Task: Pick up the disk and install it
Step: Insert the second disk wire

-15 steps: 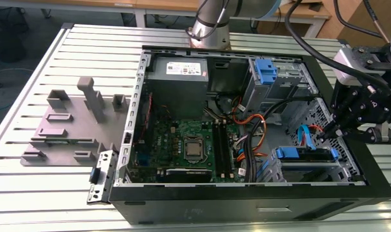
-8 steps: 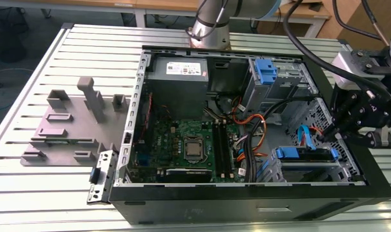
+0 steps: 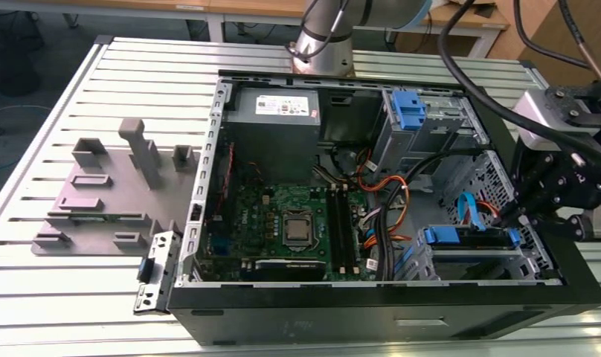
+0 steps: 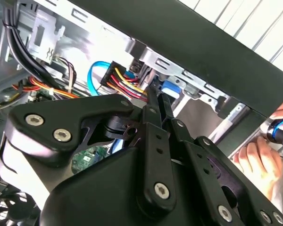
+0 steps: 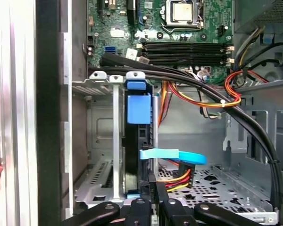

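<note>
RISK: disk (image 3: 464, 236) stands on edge in the lower drive cage (image 5: 96, 127), at the exterior view's right | gripper (image 5: 153, 184) fingers pressed together, gripping nothing, tips at its cable end | an off-axis push could skew it or snag the blue cable (image 5: 172, 155) | COUNT: blue bracket (image 3: 410, 108) 1; disk 1; blue cable 1; gripper 1; hand (image 4: 254, 157) 2

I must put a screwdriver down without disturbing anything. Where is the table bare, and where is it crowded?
The slatted table is bare between the grey fixture and its far edge, and again between that fixture and the near edge. Inside the computer case it is crowded: cables cross the space beside the disk, where the tool sits.
</note>
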### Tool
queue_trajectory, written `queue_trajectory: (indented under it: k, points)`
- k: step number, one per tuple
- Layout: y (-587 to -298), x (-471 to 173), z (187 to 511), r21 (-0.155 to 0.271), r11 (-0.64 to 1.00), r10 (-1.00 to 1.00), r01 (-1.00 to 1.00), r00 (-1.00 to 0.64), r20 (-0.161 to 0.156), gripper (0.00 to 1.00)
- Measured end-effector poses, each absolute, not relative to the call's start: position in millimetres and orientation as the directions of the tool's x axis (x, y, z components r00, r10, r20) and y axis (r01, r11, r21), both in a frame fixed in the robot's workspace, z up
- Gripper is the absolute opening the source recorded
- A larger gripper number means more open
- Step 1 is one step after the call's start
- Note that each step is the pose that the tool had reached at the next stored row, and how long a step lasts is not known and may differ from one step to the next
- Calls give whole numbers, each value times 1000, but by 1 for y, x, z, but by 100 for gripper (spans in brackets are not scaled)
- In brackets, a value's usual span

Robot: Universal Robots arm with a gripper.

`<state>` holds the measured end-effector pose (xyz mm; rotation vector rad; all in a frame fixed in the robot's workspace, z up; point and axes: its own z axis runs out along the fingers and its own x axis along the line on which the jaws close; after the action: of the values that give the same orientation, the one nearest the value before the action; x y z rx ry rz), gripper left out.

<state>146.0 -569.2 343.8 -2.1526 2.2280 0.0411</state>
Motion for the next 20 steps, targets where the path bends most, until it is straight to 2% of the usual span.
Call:
queue_trajectory:
  k: [20]
  points:
    - [-573, 143, 339, -12, 30, -999, -999, -29, -39, 16]
